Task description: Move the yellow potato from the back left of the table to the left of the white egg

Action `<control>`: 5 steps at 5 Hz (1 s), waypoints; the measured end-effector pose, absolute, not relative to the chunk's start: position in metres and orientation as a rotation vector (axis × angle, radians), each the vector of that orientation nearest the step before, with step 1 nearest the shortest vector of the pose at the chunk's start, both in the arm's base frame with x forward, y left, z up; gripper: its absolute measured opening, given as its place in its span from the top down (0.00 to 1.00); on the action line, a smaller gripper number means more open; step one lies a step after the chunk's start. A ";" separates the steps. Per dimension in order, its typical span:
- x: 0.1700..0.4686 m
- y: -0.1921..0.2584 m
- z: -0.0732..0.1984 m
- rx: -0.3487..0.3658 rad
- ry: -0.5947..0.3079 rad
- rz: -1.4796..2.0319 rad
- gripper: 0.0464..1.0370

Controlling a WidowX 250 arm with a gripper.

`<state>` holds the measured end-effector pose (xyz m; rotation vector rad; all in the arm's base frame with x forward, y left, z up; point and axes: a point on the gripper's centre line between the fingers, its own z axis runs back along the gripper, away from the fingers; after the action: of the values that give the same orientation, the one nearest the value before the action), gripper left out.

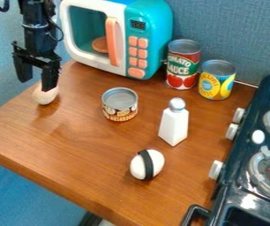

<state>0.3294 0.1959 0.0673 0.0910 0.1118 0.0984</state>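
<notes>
Beige egg (45, 96) sits on the wooden tabletop (73, 141), by its left rim as I look down at it, right under my gripper (36, 83). I have the gripper hanging upright from the arm at the upper left, its two black fingers well apart and nothing between them that I can make out. One fingertip overlaps the top of the egg from where I watch, and I can't tell whether they touch.

Going outward, I see a toy microwave (152, 26) at the back, teal with a white front, a coral handle and coral buttons; a round orange plate (101, 44) shows inside. A short, wide can (120, 106) with a brown and cream label stands upright near the middle of the wood. Behind it to the right, beside the microwave, I have a taller can (182, 66) in red and green, and just beside that a yellow and blue can (216, 81), both upright near the back wall (226, 31).

In front of those stands a white bottle (174, 127) with a silver cap, tapering upward. Nearer me lies a white egg (155, 164) with a black band around it. Along the right side is a dark toy stove (234, 185) with white knobs and round burners.
</notes>
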 end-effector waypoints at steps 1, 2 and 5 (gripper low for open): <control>0.337 0.193 0.062 0.097 0.134 0.104 0.04; 0.344 0.192 0.051 0.137 0.188 0.109 0.04; 0.346 0.199 0.036 0.154 0.258 0.132 0.08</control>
<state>0.3457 0.1995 0.0364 0.1538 0.2584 0.1319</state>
